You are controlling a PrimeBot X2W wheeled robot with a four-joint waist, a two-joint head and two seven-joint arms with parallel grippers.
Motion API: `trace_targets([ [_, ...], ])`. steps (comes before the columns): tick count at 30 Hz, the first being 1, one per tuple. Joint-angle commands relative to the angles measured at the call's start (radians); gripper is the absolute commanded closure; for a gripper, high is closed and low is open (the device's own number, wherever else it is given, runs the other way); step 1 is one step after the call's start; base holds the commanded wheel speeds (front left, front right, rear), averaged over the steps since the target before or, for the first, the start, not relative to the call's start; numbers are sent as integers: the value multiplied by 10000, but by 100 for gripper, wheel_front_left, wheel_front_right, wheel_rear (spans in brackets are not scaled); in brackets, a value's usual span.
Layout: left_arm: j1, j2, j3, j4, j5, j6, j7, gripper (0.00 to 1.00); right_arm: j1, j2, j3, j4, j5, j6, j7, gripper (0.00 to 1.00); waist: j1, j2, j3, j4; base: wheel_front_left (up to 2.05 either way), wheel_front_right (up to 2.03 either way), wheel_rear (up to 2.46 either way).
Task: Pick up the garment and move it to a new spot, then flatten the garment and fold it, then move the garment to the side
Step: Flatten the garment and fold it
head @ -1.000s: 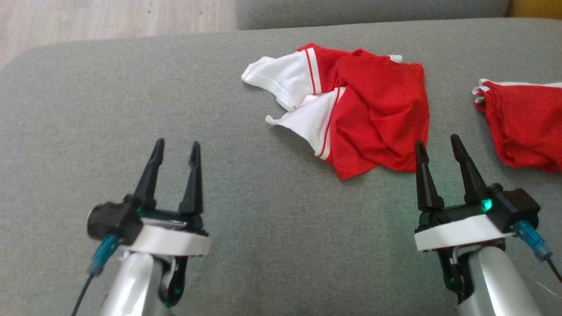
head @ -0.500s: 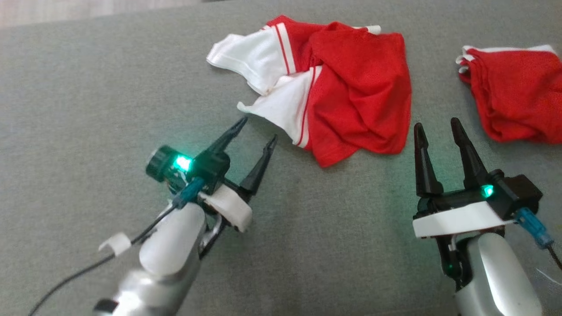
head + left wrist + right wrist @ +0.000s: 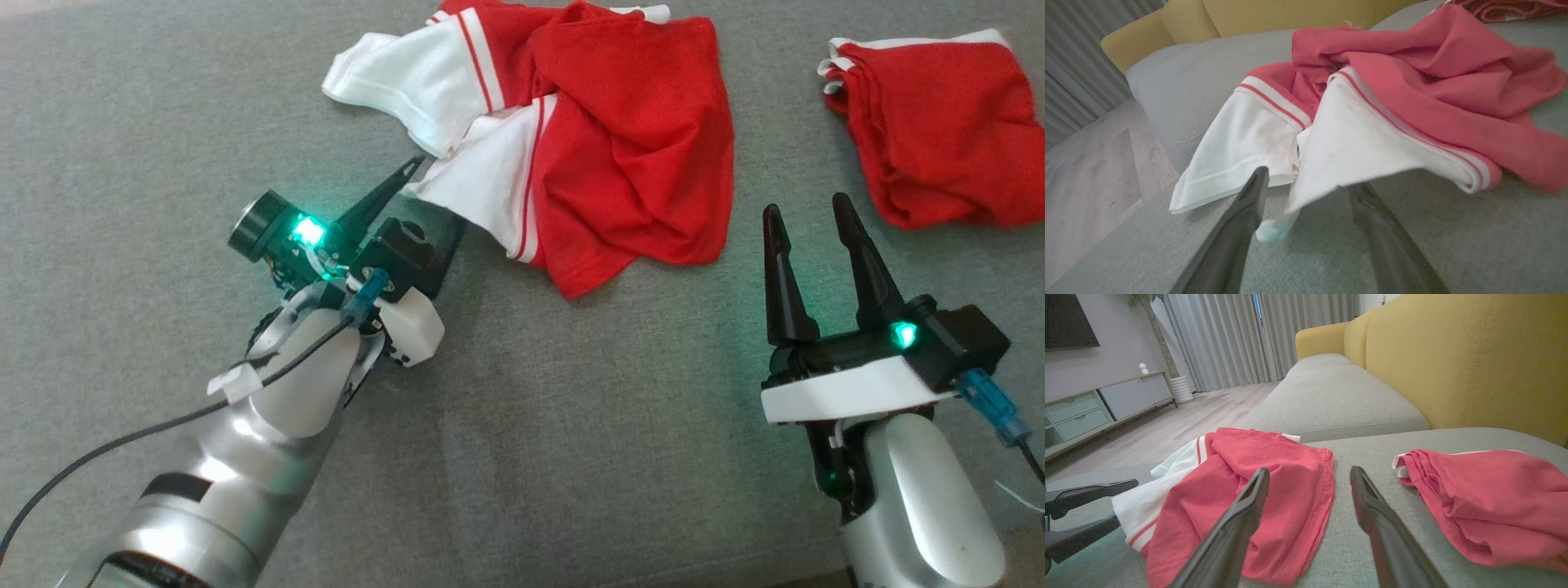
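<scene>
Straddling the lower white sleeve [image 3: 1355,147] of the garment [image 3: 620,147], I am holding my left gripper [image 3: 437,192] with its fingers spread wide and nothing pinched between them yet. In the left wrist view one finger's tip is slipping out of sight under the sleeve's edge, and the sleeve's limp corner is hanging in the gap between the two fingers. I am holding this gripper low and slanted toward the sofa cushion [image 3: 571,425]. As I judge it, a thin hem lying on soft upholstery is easier to catch from the side than from above.

The garment itself is lying crumpled at the far middle of the cushion, its red body bunched toward my right and both white sleeves pointing toward my left. That is why I am going for a sleeve: it is the free edge nearest this arm.

My right gripper [image 3: 804,206] is hovering released as well, fingers pointing forward just short of the garment's near right hem. It is sitting between that hem and a second red garment [image 3: 939,131], folded and lying well apart at my far right. I am guessing it is waiting there to take the opposite side. The risk I am weighing is pinching cushion fabric along with the sleeve.
</scene>
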Motion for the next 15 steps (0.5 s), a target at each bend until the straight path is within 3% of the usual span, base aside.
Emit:
trace_targets([
  [1,-391,172,233,-164,-71,8,-141,100,-226,-24,217,-331,108,19,-63,0,-1,0,18,-41,0,0,0],
  [6,-327,164,399,-437,-269,208,-180,100,-133,-24,86,-274,89,19,-63,0,-1,0,-158,58,0,0,0],
  [15,1213,1135,1645,-3651,-707,1207,-185,100,91,-24,22,10,-108,19,-63,0,-1,0,-979,904,0,0,0],
])
